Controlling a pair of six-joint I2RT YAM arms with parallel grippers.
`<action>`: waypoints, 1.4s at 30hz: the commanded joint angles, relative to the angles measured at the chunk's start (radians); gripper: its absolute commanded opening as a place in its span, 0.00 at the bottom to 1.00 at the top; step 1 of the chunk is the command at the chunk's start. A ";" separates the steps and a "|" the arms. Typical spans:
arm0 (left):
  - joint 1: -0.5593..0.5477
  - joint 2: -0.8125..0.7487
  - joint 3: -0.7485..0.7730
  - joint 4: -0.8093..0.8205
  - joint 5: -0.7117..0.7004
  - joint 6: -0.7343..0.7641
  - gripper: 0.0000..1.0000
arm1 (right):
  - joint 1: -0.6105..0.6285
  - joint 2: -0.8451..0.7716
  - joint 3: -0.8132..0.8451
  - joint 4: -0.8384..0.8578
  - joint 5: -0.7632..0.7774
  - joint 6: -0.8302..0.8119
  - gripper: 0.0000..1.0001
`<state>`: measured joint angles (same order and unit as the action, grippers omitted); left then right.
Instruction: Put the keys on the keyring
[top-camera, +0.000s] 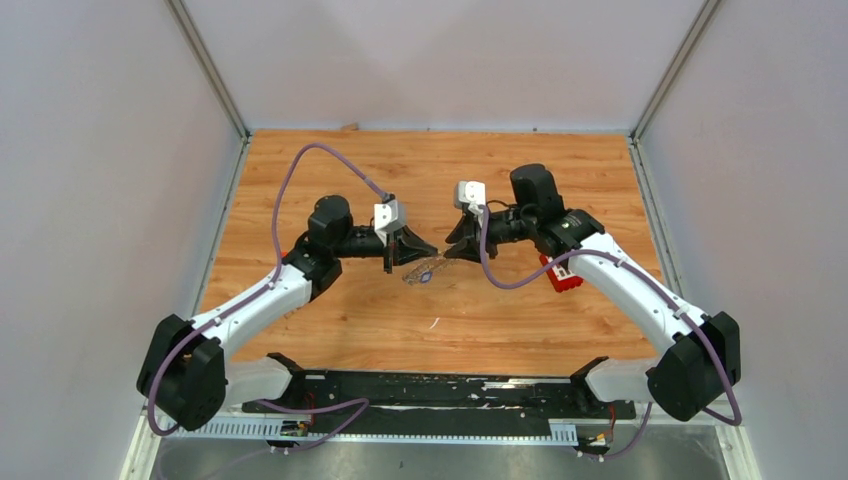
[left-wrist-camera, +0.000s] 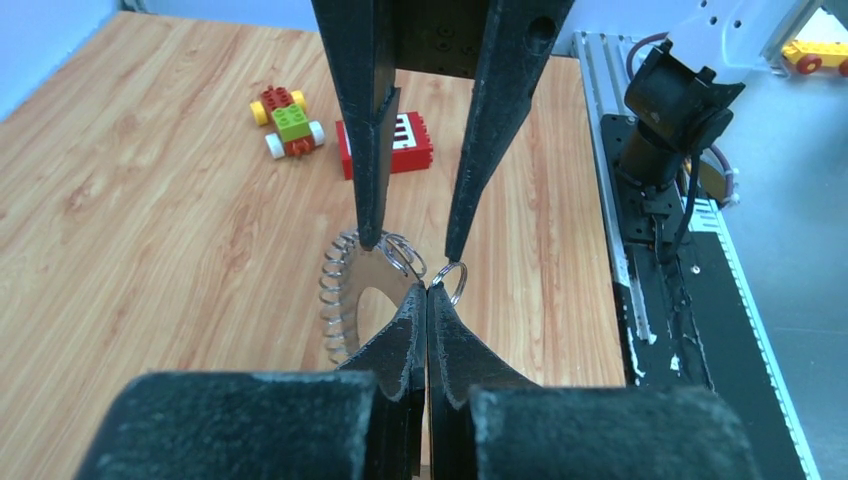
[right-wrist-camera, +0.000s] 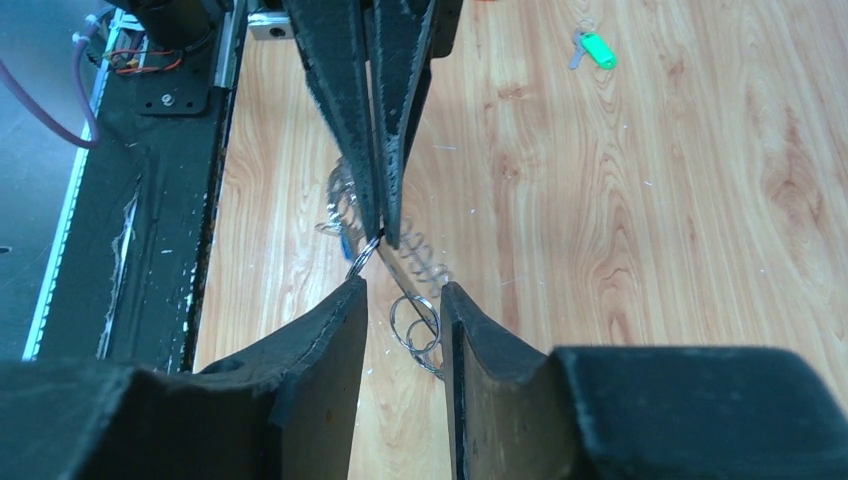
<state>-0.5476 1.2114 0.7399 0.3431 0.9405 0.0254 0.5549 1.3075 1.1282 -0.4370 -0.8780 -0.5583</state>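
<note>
The keyring (left-wrist-camera: 340, 300), a silver ring edged with wire loops, hangs high above the wood between my two grippers. My left gripper (left-wrist-camera: 427, 288) is shut on the keyring's rim, next to a small split ring (left-wrist-camera: 452, 279). My right gripper (right-wrist-camera: 400, 290) faces it with its jaws open, and the keyring's small silver rings (right-wrist-camera: 415, 322) show in the gap between its fingers. A bit of the blue key (right-wrist-camera: 346, 243) peeks out by the left fingertips. The green key (right-wrist-camera: 595, 48) lies alone on the wood further off. From above, the keyring (top-camera: 425, 270) shows between both grippers.
A red block with white squares (left-wrist-camera: 385, 145) and a small toy car of bricks (left-wrist-camera: 290, 122) lie on the wood past the right arm. The black base rail (top-camera: 450, 392) runs along the near edge. Grey walls close in three sides.
</note>
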 joint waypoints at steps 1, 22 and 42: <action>0.008 -0.044 -0.005 0.139 -0.010 -0.061 0.00 | 0.004 0.005 0.025 -0.052 -0.093 -0.060 0.35; 0.008 -0.019 -0.014 0.172 -0.032 -0.097 0.00 | 0.010 0.031 0.033 0.033 -0.066 0.053 0.27; 0.008 0.001 -0.017 0.167 -0.030 -0.097 0.00 | 0.028 0.003 0.003 0.108 0.059 0.078 0.00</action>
<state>-0.5346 1.2167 0.7204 0.4366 0.8837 -0.0654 0.5739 1.3392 1.1320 -0.4099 -0.8623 -0.4946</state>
